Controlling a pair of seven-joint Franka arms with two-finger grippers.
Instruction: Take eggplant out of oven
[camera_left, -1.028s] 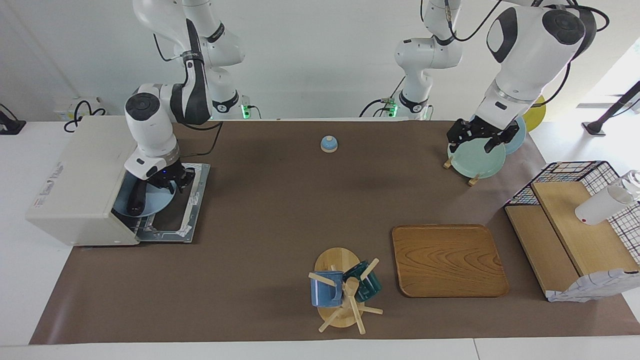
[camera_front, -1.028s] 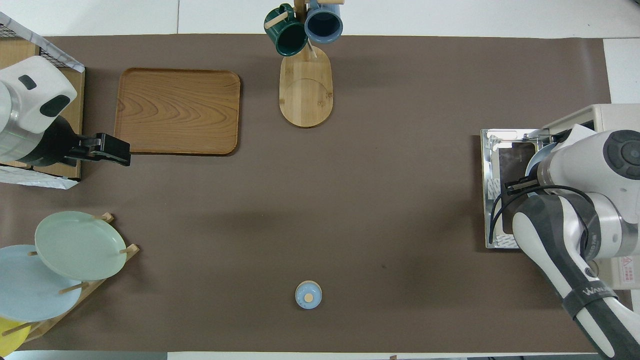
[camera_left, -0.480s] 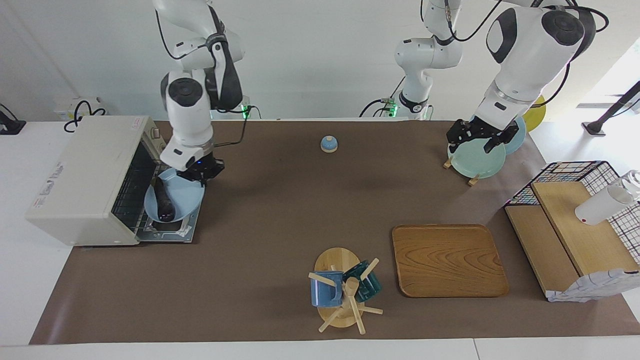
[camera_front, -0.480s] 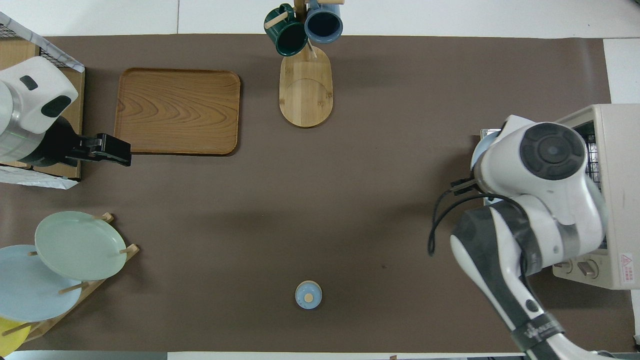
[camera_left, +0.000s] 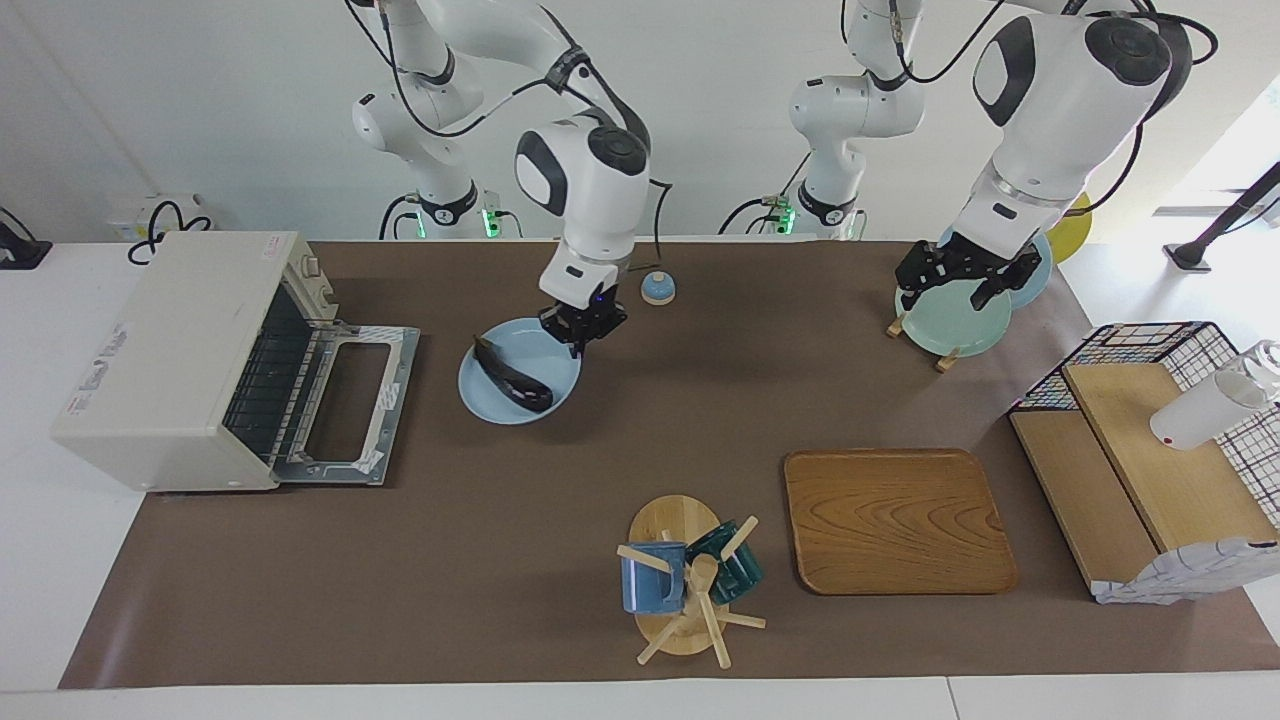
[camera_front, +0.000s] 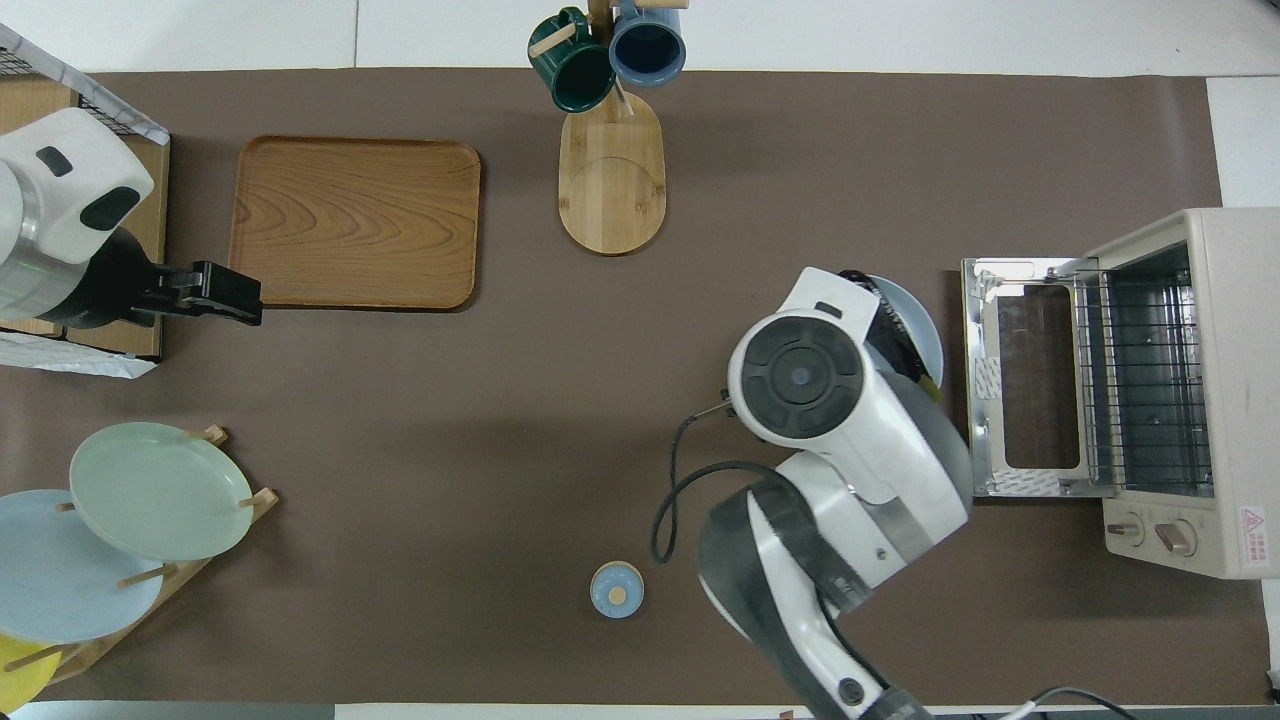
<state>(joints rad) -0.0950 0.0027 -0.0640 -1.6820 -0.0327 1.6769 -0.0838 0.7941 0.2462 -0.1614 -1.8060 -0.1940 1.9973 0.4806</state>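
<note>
Right gripper (camera_left: 583, 330) jaws clamp the blue plate's (camera_left: 505, 395) rim; eggplant (camera_left: 513, 378) lies on it, clear of the open oven (camera_left: 165, 350). Keep plate level, lower gently to worktop. Left gripper (camera_left: 962, 272) waits near the wooden tray, jaws spread.

You are looking at a robotics lab staged as a mock kitchen: two white arms are bolted at the edge of a white bench (camera_left: 40, 560) covered by a brown mat (camera_left: 500, 480), with bare white walls, loose cables and a wall socket close by. The kitchen props are laid out like test stations: a cream toaster oven (camera_left: 160, 350) with its door down, a mug tree (camera_left: 685, 580), a wooden tray (camera_left: 897, 521), a plate rack (camera_left: 950, 315) and a wire basket (camera_left: 1150, 345). The high fixed cameras and the tidy spacing say test rig, not home.
</note>
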